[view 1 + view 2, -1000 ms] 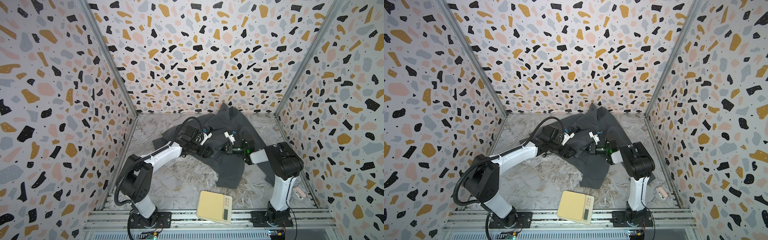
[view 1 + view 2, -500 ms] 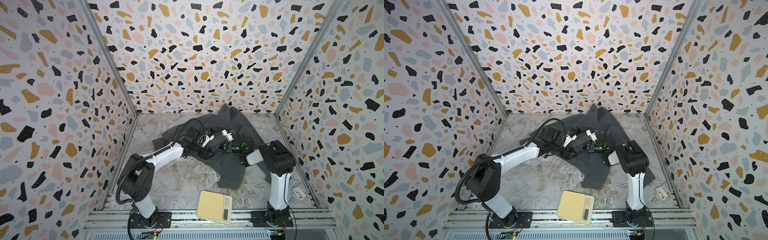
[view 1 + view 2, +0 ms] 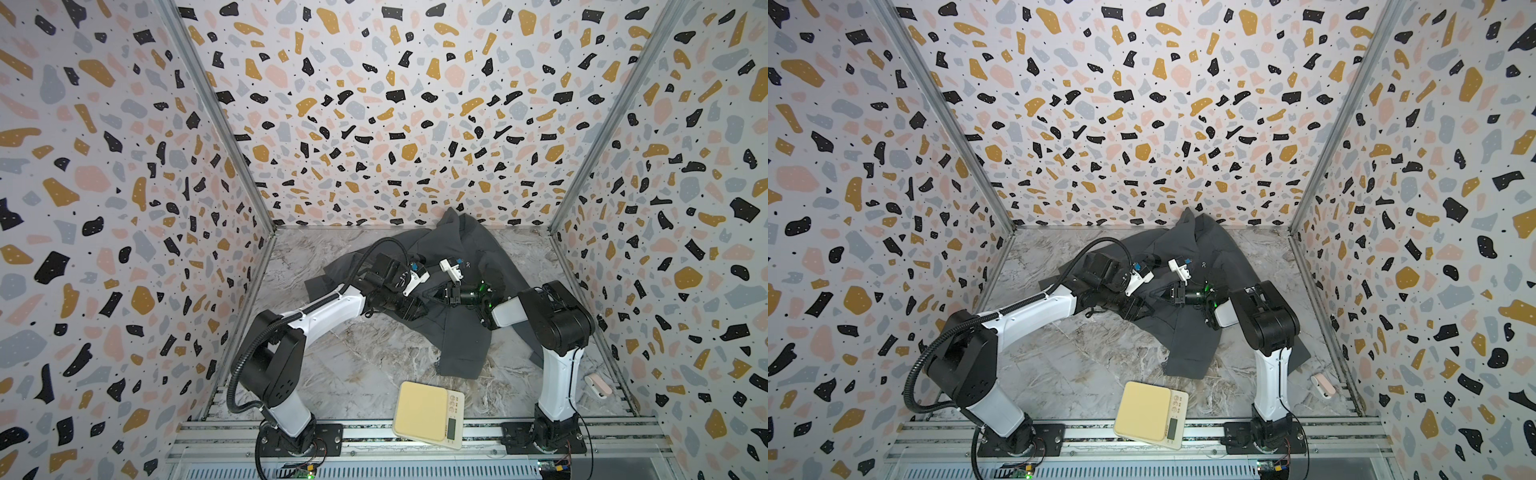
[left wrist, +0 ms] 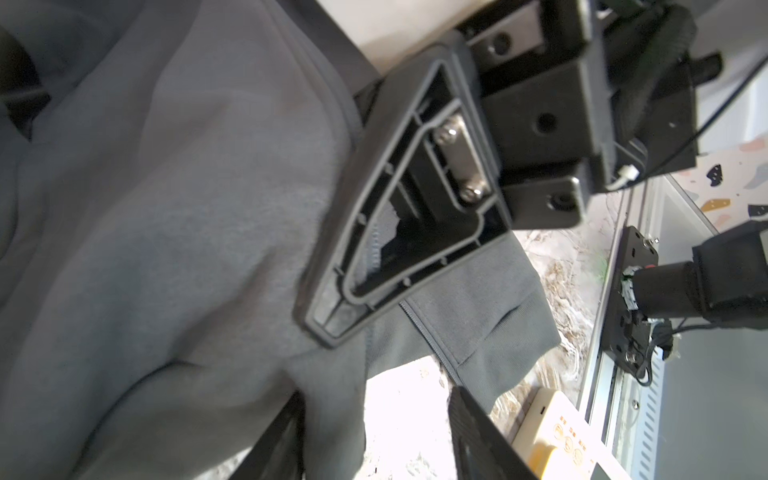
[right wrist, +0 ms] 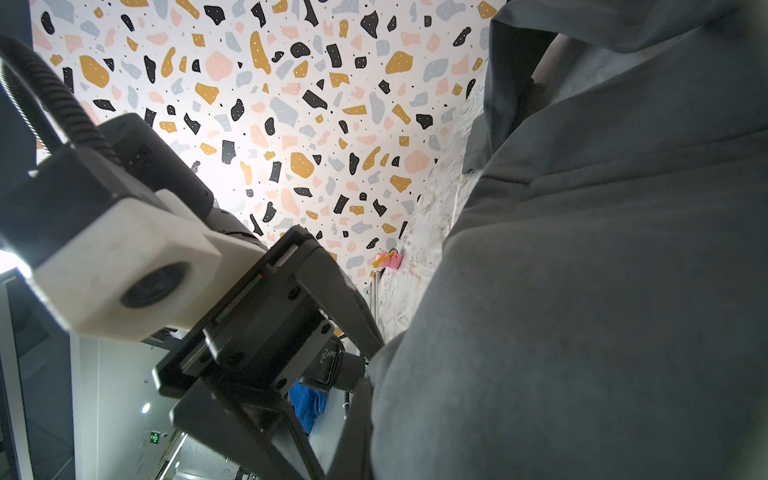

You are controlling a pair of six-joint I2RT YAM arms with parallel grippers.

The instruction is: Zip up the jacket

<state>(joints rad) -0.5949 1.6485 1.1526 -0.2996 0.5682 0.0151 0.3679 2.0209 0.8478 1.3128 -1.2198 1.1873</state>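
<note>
Top views: jacket [image 3: 465, 332] [image 3: 1187, 345] lies just beyond scale [image 3: 428, 409], hem nearest scale, collar farthest from it. Left gripper [image 3: 417, 309] and right gripper [image 3: 434, 296] meet over jacket's middle, well beyond scale. Collar end looks flared open

Left wrist: right gripper [image 4: 345, 299] clenched on jacket's front edge. Left gripper [image 4: 374, 415] jaws apart, loose fold between, nothing pinched. Zip [image 4: 428, 336] on scale side looks joined down to hem

Right wrist: jacket [image 5: 582, 291] fills right part of view, slider not visible

Judgement: lower stretch done, upper stretch left

No readable text; the white chest logo [image 3: 468, 264] on the jacket [image 3: 461, 336] is too small.
</note>
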